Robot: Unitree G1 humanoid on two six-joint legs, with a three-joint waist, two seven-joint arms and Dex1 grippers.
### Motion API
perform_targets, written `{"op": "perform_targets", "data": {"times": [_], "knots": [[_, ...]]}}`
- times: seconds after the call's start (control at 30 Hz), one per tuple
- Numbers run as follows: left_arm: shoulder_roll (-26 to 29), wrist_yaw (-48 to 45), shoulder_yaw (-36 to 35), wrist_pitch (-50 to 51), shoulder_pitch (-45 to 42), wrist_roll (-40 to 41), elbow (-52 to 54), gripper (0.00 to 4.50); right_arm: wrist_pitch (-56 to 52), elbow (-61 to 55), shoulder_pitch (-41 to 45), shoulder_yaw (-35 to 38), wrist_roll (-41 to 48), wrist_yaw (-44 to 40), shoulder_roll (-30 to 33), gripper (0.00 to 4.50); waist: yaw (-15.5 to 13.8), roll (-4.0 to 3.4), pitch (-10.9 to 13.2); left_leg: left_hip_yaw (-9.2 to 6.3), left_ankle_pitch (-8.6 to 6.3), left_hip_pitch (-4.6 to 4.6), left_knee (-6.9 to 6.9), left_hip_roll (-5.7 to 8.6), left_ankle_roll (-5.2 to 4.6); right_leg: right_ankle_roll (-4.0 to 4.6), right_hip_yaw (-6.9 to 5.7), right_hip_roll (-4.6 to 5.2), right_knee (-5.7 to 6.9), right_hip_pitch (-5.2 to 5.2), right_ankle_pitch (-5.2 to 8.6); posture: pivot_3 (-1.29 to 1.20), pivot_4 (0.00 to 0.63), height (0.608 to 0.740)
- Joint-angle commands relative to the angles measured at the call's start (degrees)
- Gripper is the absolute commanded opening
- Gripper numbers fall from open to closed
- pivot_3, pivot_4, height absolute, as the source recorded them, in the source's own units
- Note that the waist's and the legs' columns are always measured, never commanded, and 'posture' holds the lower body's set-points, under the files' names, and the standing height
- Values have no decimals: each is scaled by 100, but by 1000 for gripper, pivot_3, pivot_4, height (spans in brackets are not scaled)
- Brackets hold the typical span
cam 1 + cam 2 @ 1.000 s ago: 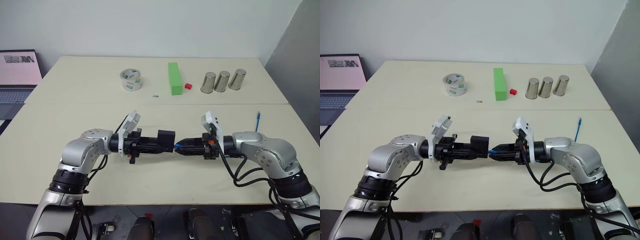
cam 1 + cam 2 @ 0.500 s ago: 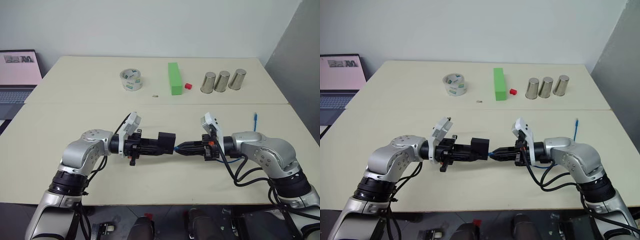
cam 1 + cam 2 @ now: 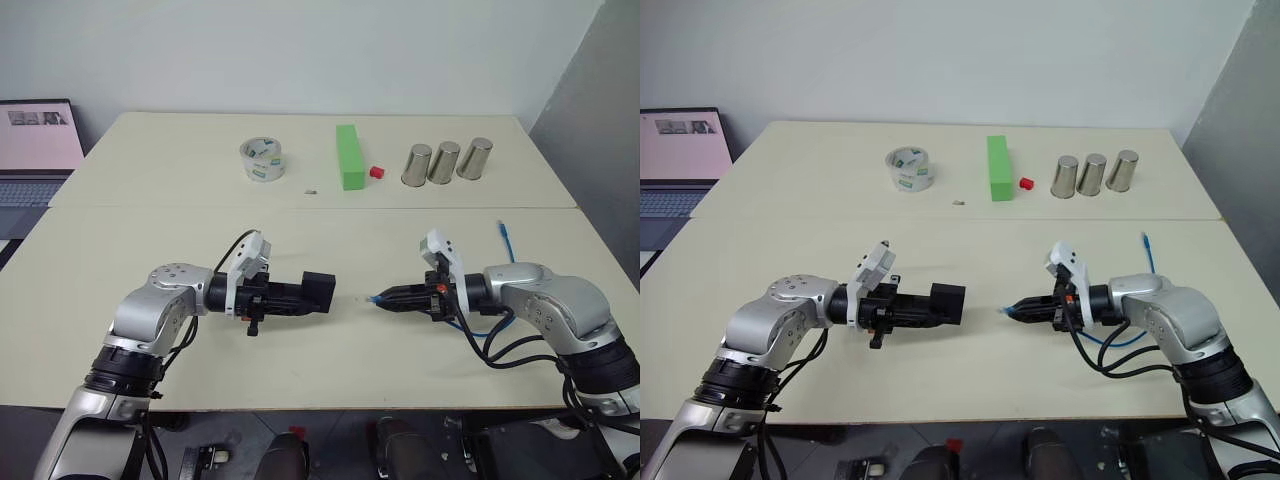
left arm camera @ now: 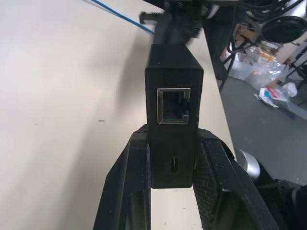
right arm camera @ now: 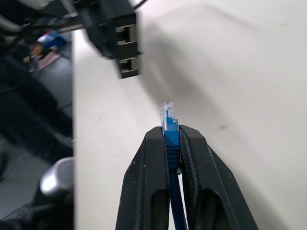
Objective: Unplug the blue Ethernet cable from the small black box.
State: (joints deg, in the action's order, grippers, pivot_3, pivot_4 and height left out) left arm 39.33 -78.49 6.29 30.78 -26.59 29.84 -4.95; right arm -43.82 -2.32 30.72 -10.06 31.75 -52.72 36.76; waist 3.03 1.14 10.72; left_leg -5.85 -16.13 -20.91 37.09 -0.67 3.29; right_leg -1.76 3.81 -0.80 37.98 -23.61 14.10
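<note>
Cups (image 3: pixel 444 162) number three; tape roll (image 3: pixel 262 160), one.

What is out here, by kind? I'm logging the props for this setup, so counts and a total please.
Metal cups: 3
Tape roll: 1
Green block: 1
Small red piece: 1
Laptop: 1
Blue Ethernet cable: 1
Small black box: 1
Total: 9
</note>
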Motion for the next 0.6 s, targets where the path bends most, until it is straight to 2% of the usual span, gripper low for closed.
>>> {"op": "perform_targets", "data": {"times": [0.03,0.1,0.17,0.23,0.27,0.3,0.4,0.43,0.6], "knots": [[-24,218,-248,-147,35,-42,37,785,1414,1084,260,265,-1081,924,-221,57,6,0,0,3,0,1,-1,1,0,-1,3,1,2,0,-1,0,150,740],[-93,396,-289,-136,64,-77,16,785,2076,1717,374,315,-1603,1501,-395,57,12,0,0,4,0,1,-3,0,0,-1,3,0,2,-3,-1,0,150,740],[-154,549,-304,-196,77,-158,-16,785,2395,2112,434,351,-1852,1728,-513,57,14,0,0,8,0,-1,-4,0,0,0,8,0,3,-7,-1,0,150,740],[-174,601,-310,-183,89,-150,-11,785,2628,2374,469,382,-2047,1900,-597,757,14,0,0,10,0,-2,-5,0,0,4,12,0,5,-10,-3,0,150,740],[-199,691,-336,-184,102,-153,5,785,2657,2433,466,423,-2073,1942,-640,771,15,0,0,12,0,-4,-6,0,0,27,13,0,5,-13,-17,0,150,740],[-228,787,-364,-199,109,-163,8,785,2630,2447,462,468,-2049,1909,-675,1189,15,0,0,12,0,-4,-7,0,0,28,14,0,5,-13,-18,0,150,740],[-343,1171,-475,-278,81,-265,-119,785,2493,2190,397,513,-1915,1577,-635,1765,15,-1,0,13,0,-4,-8,0,0,29,15,1,4,-14,-18,0,150,740],[-428,1526,-520,-558,50,-507,-316,785,2407,1939,329,538,-1834,1384,-528,2111,14,-1,0,12,0,-4,-7,0,0,29,14,1,5,-14,-18,0,150,740],[-829,3325,-897,-1791,-204,-1438,-1334,785,1736,440,-74,603,-1101,280,-61,3266,-23,-2,1,7,0,-3,-5,0,0,28,11,1,6,-13,-18,0,150,740]]}}
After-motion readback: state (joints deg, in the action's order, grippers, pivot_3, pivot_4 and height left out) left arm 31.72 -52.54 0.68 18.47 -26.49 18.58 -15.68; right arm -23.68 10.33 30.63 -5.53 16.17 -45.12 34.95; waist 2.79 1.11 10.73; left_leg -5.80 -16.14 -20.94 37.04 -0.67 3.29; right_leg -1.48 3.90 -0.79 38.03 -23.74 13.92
